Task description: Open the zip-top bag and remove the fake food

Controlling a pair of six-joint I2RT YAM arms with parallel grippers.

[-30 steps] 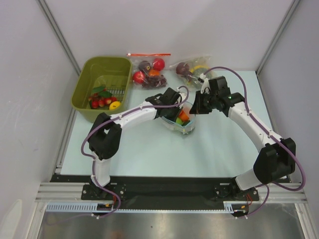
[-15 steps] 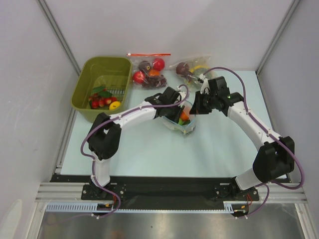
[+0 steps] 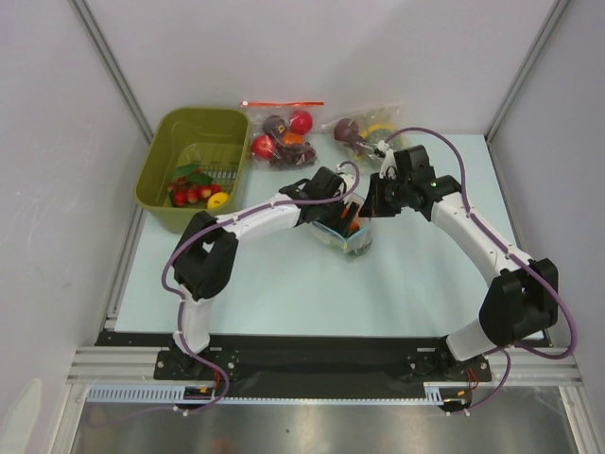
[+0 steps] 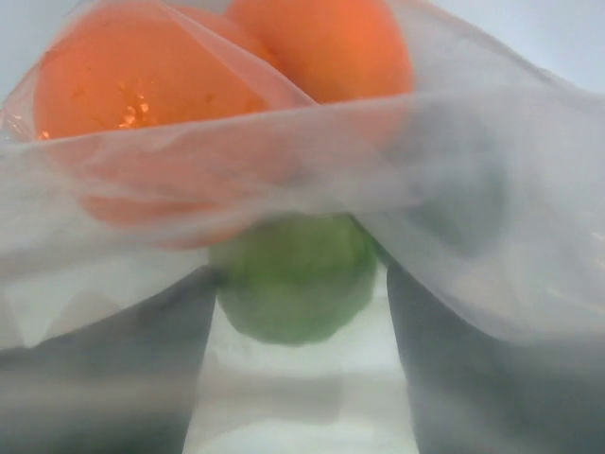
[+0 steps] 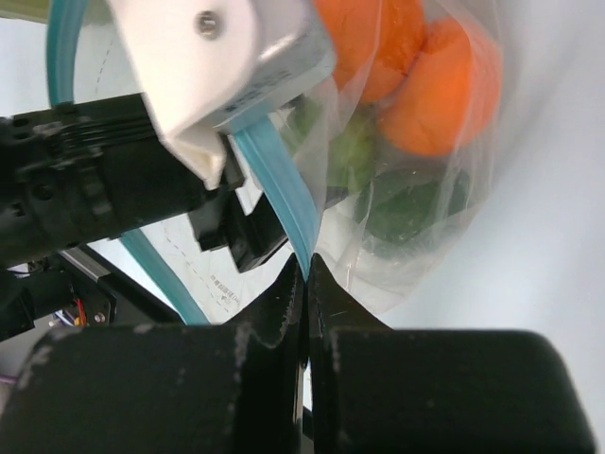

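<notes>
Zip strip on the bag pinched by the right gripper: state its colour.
Light blue; the zip strip shows best in the right wrist view.

My left arm (image 3: 253,218) and right arm (image 3: 475,234) are white tubes with bulky black joints, each trailing a purple cable (image 3: 165,270). My right gripper (image 5: 307,272) is matte black.

1 zip-top bag (image 3: 354,242), 2 other bags (image 3: 284,132) (both at back), 1 green bin (image 3: 153,175).

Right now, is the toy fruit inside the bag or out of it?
Inside. The orange fruit and green fruit both show through the clear plastic of the zip-top bag, bunched together within it.
</notes>
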